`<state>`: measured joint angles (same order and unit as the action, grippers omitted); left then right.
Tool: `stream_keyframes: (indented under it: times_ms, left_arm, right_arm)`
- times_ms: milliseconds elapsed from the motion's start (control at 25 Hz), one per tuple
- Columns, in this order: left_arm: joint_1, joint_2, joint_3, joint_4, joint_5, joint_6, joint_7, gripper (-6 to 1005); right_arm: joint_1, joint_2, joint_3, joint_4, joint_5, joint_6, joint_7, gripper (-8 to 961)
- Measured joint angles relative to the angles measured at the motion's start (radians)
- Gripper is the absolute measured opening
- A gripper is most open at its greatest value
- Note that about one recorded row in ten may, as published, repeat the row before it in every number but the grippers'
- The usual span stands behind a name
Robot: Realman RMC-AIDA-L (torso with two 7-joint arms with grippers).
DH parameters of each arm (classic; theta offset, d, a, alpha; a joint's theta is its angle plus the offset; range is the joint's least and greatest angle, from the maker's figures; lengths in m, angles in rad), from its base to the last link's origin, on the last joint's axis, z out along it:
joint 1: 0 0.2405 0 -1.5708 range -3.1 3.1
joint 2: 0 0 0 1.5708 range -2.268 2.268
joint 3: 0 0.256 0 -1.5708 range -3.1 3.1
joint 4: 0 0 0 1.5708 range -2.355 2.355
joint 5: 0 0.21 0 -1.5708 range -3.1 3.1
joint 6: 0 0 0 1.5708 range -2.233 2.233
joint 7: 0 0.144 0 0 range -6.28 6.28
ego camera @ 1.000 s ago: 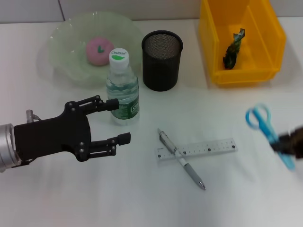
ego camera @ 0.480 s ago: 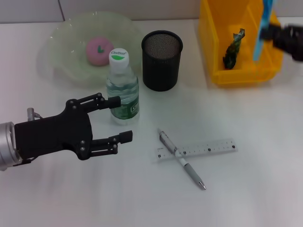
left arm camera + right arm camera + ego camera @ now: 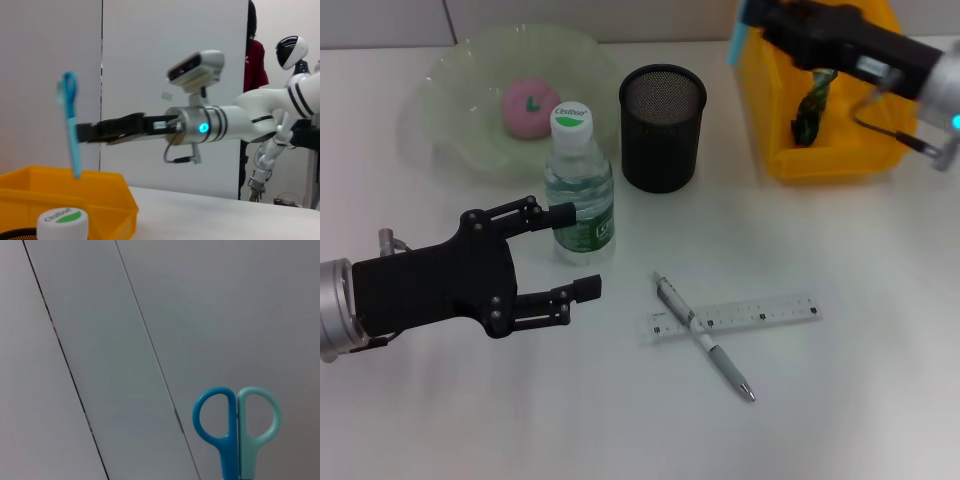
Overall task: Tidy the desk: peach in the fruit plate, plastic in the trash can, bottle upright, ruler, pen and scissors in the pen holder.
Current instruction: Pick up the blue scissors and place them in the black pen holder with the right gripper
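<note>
Peach (image 3: 527, 106) in fruit plate (image 3: 450, 95), plastic (image 3: 812, 104) in trash can (image 3: 895, 95), bottle (image 3: 579, 190) upright: done, I judge. Ruler (image 3: 760, 312) and pen (image 3: 705, 339) lie crossed at 5 o'clock of pen holder (image 3: 662, 128). Right gripper (image 3: 772, 24) clamps scissors (image 3: 70, 127) high, at 2 o'clock of holder, mostly cut off overhead. Left gripper (image 3: 563, 254) spread, idle.

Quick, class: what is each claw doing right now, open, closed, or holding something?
Left claw: open, empty, beside the bottle.
Right claw: closed on the scissors, held upright.

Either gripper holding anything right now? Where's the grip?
Right gripper holds the scissors by the blades, handles up, above the yellow bin. Left gripper is open, holding nothing.
</note>
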<state>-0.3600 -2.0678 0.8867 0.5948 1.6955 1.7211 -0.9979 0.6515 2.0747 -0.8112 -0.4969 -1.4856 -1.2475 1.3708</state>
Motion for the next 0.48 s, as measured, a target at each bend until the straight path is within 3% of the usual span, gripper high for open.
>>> stream_keyframes:
  times_ms: [240, 480]
  left_arm:
    - [0.004, 0.0, 0.001, -0.003, -0.002, 0.001, 0.007, 799]
    - [0.005, 0.0, 0.002, -0.013, -0.003, 0.004, 0.015, 799]
  right_arm:
    - [0.11, 0.007, -0.086, 0.091, 0.003, 0.139, -0.006, 208]
    - [0.138, 0.007, -0.148, 0.109, 0.002, 0.197, 0.022, 212]
